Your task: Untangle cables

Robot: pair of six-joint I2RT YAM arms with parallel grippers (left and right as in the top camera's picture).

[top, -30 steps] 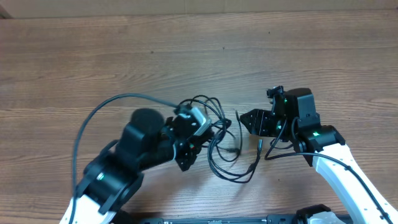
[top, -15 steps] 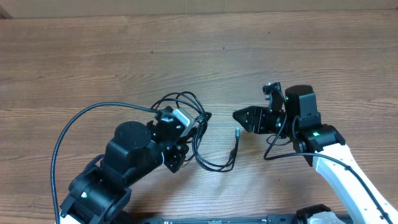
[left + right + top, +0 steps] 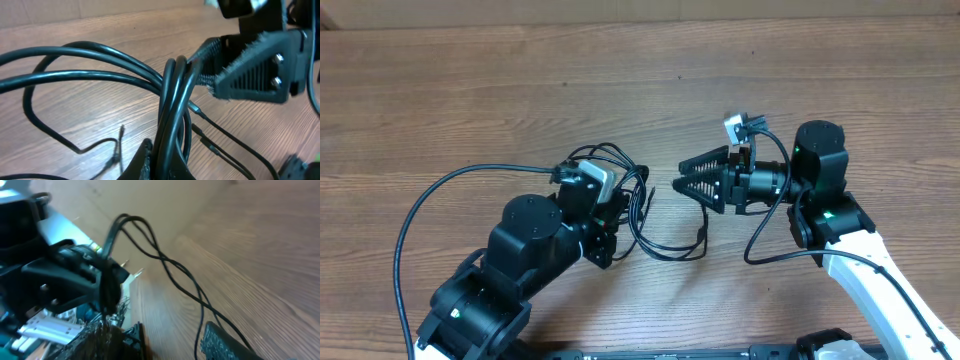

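Cables (image 3: 665, 254) above the middle of the tabletop (image 3: 620, 80), one bunch in the left pincer (image 3: 620, 205), right pincer (image 3: 682, 185) just beside them on the right

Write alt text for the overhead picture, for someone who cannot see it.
The left gripper pinches a bunch of thin black cables, their loose loops hanging above a wooden table. The right gripper, open, points at the bunch from close by.
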